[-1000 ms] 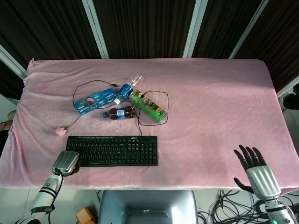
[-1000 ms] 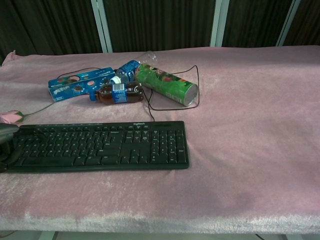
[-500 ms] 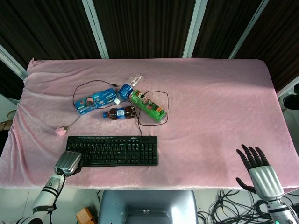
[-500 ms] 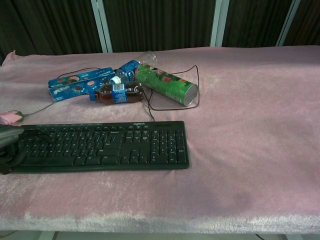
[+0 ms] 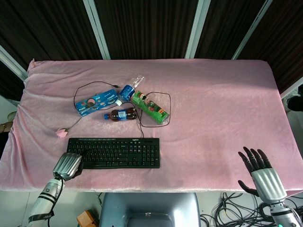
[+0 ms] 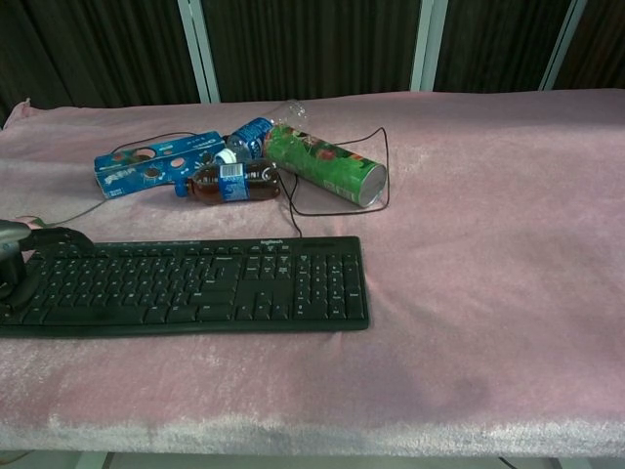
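From the head view, the left hand (image 5: 68, 165) sits at the near-left corner of the flat black computer keyboard (image 5: 113, 152), fingers curled onto its end keys; whether it actually grips the keyboard I cannot tell. The right hand (image 5: 261, 174) hovers off the table's near-right edge, fingers spread wide, holding nothing. Behind the keyboard, on the pink velvet tablecloth (image 5: 213, 104), lie a green cylindrical snack can (image 5: 149, 107) and a dark cola bottle (image 5: 121, 114).

In the chest view, the left hand (image 6: 15, 256) arches over the keyboard's (image 6: 195, 284) left end, near a small pink rose (image 6: 32, 224).
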`<action>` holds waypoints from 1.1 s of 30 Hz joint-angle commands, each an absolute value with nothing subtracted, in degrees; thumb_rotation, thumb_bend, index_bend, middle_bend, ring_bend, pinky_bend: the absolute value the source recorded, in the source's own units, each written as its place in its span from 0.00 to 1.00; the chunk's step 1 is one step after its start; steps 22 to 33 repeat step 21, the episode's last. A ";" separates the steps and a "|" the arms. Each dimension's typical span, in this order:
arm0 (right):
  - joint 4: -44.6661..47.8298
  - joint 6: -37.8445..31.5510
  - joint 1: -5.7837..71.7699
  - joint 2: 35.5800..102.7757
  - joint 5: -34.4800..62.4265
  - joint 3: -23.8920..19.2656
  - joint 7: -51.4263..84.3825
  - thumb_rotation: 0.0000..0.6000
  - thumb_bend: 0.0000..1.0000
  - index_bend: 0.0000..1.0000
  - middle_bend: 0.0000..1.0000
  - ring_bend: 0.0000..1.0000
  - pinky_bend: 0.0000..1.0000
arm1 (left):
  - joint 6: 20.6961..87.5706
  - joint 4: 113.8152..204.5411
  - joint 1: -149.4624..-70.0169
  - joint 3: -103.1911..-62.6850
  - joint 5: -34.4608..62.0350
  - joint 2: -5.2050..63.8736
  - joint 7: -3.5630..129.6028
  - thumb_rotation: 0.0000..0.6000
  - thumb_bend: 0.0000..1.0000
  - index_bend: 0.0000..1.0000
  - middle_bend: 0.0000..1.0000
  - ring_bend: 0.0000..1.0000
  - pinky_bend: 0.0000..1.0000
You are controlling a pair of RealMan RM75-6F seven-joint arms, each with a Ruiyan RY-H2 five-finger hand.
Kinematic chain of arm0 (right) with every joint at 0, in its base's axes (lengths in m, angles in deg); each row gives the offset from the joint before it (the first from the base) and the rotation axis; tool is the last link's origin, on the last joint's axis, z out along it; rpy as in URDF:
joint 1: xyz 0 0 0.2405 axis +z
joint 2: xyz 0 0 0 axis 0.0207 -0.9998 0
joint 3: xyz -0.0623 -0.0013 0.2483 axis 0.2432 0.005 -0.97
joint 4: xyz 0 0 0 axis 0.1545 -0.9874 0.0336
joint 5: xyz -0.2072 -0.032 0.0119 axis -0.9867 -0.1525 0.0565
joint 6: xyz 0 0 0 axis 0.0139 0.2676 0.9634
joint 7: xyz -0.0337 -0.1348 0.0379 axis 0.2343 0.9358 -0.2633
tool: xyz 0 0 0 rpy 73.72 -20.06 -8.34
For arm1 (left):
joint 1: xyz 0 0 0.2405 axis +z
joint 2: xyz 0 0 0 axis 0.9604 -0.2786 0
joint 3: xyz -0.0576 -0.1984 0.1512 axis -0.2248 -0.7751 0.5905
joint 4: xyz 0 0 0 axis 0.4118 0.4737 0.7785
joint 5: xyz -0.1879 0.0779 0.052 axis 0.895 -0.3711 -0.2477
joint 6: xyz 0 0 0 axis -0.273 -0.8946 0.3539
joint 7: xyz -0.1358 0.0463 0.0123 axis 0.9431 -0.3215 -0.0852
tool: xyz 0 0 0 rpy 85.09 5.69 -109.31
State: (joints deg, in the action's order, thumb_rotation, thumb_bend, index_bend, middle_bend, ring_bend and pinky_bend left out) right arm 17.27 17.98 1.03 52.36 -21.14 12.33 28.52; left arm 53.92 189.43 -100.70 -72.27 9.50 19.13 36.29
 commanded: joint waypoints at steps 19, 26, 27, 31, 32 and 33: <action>17.36 17.44 1.06 53.38 -22.17 12.87 30.82 1.00 0.36 0.00 0.00 0.00 0.00 | 100.19 163.40 -72.88 -62.68 -29.16 19.82 65.31 1.00 0.39 0.00 0.00 0.00 0.00; 17.34 17.15 1.16 53.42 -22.04 12.85 30.99 1.00 0.36 0.00 0.00 0.00 0.00 | 99.45 163.58 -72.79 -63.02 -28.99 19.75 64.95 1.00 0.39 0.00 0.00 0.00 0.00; 17.34 17.15 1.16 53.42 -22.04 12.85 30.99 1.00 0.36 0.00 0.00 0.00 0.00 | 99.45 163.58 -72.79 -63.02 -28.99 19.75 64.95 1.00 0.39 0.00 0.00 0.00 0.00; 17.34 17.15 1.16 53.42 -22.04 12.85 30.99 1.00 0.36 0.00 0.00 0.00 0.00 | 99.45 163.58 -72.79 -63.02 -28.99 19.75 64.95 1.00 0.39 0.00 0.00 0.00 0.00; 17.34 17.15 1.16 53.42 -22.04 12.85 30.99 1.00 0.36 0.00 0.00 0.00 0.00 | 99.45 163.58 -72.79 -63.02 -28.99 19.75 64.95 1.00 0.39 0.00 0.00 0.00 0.00; 17.34 17.15 1.16 53.42 -22.04 12.85 30.99 1.00 0.36 0.00 0.00 0.00 0.00 | 99.45 163.58 -72.79 -63.02 -28.99 19.75 64.95 1.00 0.39 0.00 0.00 0.00 0.00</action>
